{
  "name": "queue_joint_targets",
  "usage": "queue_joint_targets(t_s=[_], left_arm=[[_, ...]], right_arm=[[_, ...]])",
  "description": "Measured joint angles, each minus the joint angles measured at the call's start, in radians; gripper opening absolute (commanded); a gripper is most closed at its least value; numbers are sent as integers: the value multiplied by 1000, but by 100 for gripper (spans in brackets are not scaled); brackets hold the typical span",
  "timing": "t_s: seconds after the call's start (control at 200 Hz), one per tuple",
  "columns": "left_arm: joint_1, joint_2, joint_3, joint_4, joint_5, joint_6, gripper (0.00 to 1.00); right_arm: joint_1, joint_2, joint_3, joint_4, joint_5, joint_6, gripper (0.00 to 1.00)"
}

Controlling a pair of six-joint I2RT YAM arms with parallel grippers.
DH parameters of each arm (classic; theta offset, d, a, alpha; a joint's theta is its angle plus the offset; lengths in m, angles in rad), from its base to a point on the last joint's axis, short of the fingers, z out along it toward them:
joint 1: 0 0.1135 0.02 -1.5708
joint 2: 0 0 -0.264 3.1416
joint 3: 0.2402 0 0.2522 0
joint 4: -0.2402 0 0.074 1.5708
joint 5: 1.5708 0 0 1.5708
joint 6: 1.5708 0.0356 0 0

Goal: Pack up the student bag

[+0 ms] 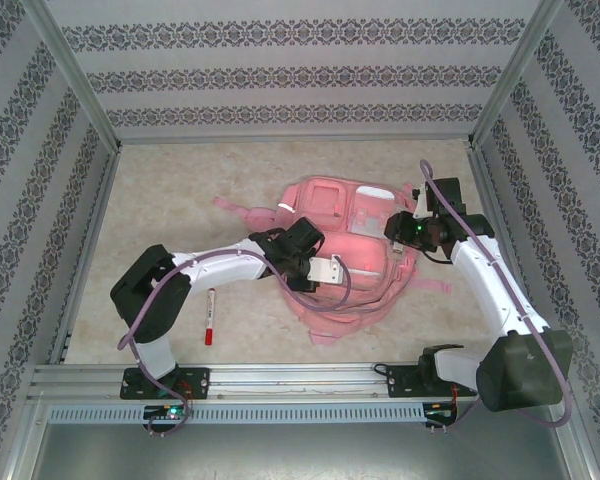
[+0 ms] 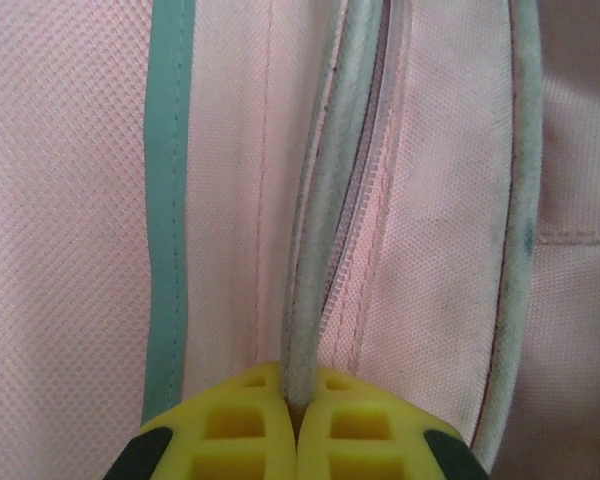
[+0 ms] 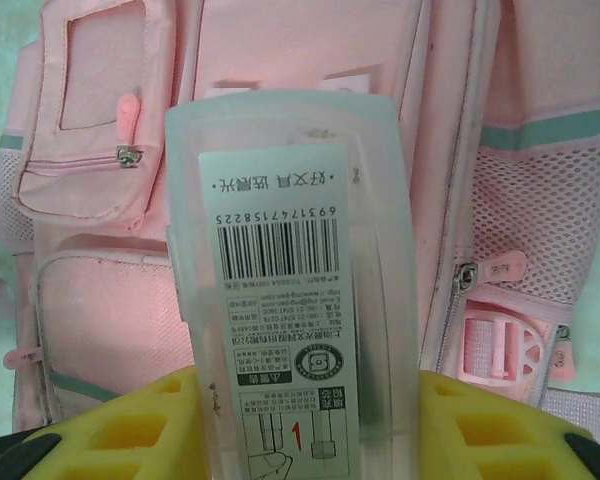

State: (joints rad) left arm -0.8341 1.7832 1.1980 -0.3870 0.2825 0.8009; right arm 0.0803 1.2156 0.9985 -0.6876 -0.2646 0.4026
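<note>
Student bag [image 1: 345,240] lies flat on the table [image 1: 160,200]; packing looks barely begun. Your left gripper [image 2: 298,398] pinches its zip edge [image 2: 330,200] tight. Your right gripper [image 3: 310,430] holds a clear plastic box [image 3: 285,200] above the bag, not yet in. A red pen [image 1: 210,317] lies beside your left arm [image 1: 220,262].

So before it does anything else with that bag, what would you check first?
1. Left hand gripping the pink backpack: ok, shut on its piped edge beside the zip.
2. Right hand holding the translucent plastic case: ok, the case sits between both fingers, barcode label facing the camera.
3. Case over the backpack: ok, the right hand is above the bag's right side.
4. Opening wide enough for the case: cannot tell, the zip shows close up and looks barely parted.
5. Everything packed: not ok, a red marker lies on the table beside the left arm.
</note>
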Motion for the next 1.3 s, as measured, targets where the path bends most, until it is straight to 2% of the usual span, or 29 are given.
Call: queue_joint_targets(t_s=[0.255, 0.515, 0.71, 0.814, 0.899, 1.029, 1.164, 1.304], left_arm=[[40, 24, 224, -168, 124, -111, 0], [143, 121, 419, -256, 291, -375, 0], [162, 160, 463, -253, 351, -576, 0], [165, 164, 468, -234, 344, -715, 0], [169, 183, 524, -254, 309, -848, 0], [175, 203, 608, -291, 286, -961, 0], [174, 203, 618, -303, 277, -1003, 0], [154, 195, 618, -325, 199, -991, 0]], right_arm=[[0, -23, -68, 16, -90, 98, 37], [0, -212, -127, -30, -151, 220, 35], [0, -301, -165, -115, -188, 319, 34], [0, -341, -210, -110, -239, 421, 33], [1, -357, -267, -62, -327, 536, 32], [46, -314, -301, 43, -428, 700, 33], [87, -237, -300, 140, -467, 777, 33], [88, -138, -296, 196, -473, 800, 33]])
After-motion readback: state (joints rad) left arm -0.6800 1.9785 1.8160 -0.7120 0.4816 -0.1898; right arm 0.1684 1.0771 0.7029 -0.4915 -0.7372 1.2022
